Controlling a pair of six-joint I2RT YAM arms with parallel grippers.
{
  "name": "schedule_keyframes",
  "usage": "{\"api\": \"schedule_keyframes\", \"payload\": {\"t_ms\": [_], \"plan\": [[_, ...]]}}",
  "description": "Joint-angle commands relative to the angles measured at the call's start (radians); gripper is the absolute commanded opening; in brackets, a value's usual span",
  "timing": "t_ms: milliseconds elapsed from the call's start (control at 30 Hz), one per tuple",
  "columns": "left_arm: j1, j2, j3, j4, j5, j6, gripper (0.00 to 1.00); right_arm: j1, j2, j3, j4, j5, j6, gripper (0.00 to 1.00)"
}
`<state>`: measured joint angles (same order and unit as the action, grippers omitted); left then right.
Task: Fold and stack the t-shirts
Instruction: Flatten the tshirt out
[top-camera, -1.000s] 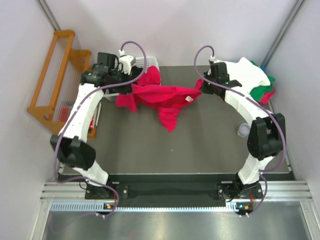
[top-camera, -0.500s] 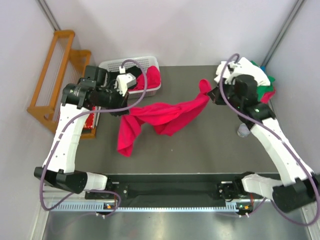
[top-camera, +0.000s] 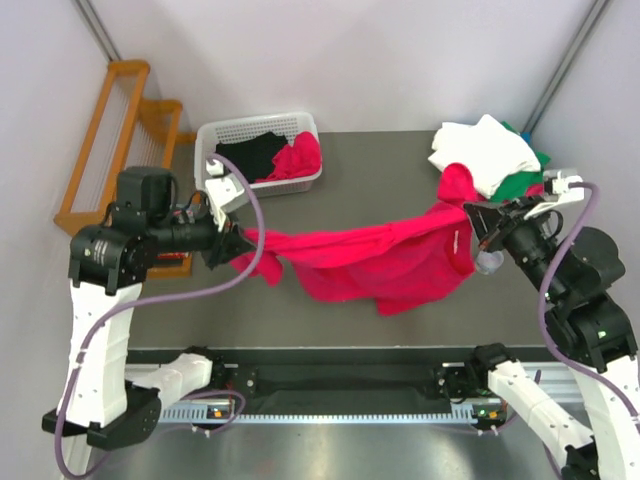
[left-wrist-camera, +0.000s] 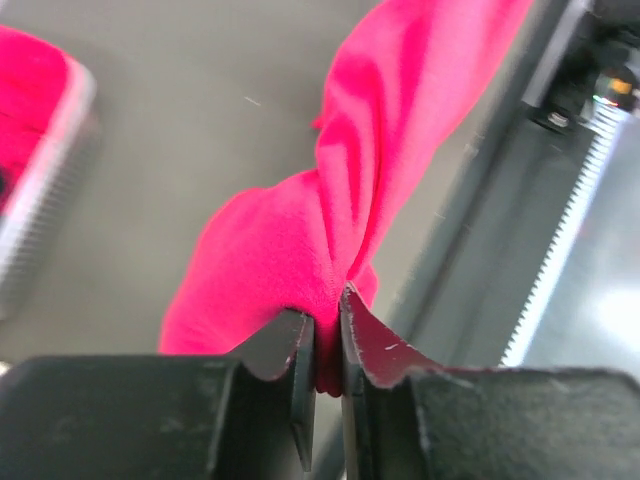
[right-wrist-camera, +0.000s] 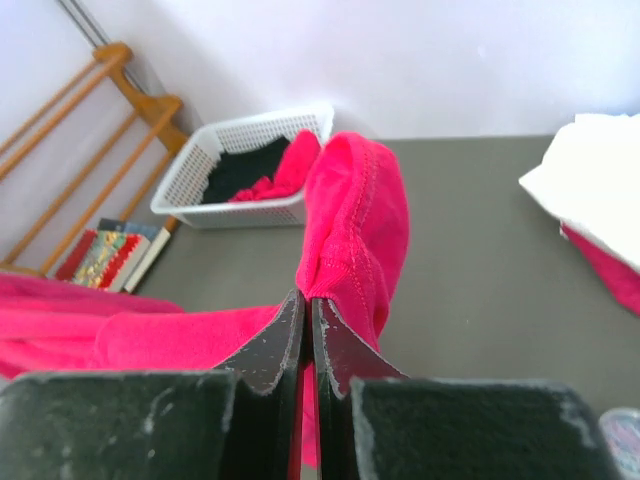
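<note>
— Why do we have the crimson t-shirt (top-camera: 385, 262) strung across the middle of the table (top-camera: 400, 165) like that?

— We reckon it is being spread before a fold. The left gripper (top-camera: 232, 246) pinches one end and the right gripper (top-camera: 477, 222) the other, so the cloth hangs between them in a sagging band, its lower part drooping toward the near edge.

— And the pincers themselves?

— In the left wrist view the left pair is clamped on a bunch of red fabric, only a thin gap between the fingers (left-wrist-camera: 296, 352). The right pair is pressed together on a gathered hem — the cloth rises in a hump above the fingers (right-wrist-camera: 283, 335).

— What can't we make out?

— Whether the sagging part touches the table; we cannot tell from above. The folded pile (top-camera: 490, 152) at the far right shows white on top, with green and red only as edges. The basket (top-camera: 222, 132) holds black and red cloth — how many garments, we cannot say.
</note>
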<state>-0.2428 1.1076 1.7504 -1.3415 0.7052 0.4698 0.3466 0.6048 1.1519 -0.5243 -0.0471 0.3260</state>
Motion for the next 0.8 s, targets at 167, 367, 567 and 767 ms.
{"api": "schedule_keyframes", "payload": {"t_ms": [167,367,567,767], "plan": [[-0.016,-0.029,-0.259,-0.139,0.054,0.036,0.31,0.008,0.042,-0.058,-0.007,0.108,0.027,0.00],[-0.026,0.208,-0.331,-0.075,0.010,0.072,0.20,0.008,0.173,-0.127,0.125,0.176,0.053,0.00],[-0.024,0.401,-0.433,0.203,-0.039,-0.032,0.06,0.009,0.416,-0.190,0.268,0.191,0.067,0.00],[-0.232,0.558,-0.255,-0.041,0.018,0.101,0.18,0.008,0.690,-0.106,0.351,0.223,0.054,0.00]]}}
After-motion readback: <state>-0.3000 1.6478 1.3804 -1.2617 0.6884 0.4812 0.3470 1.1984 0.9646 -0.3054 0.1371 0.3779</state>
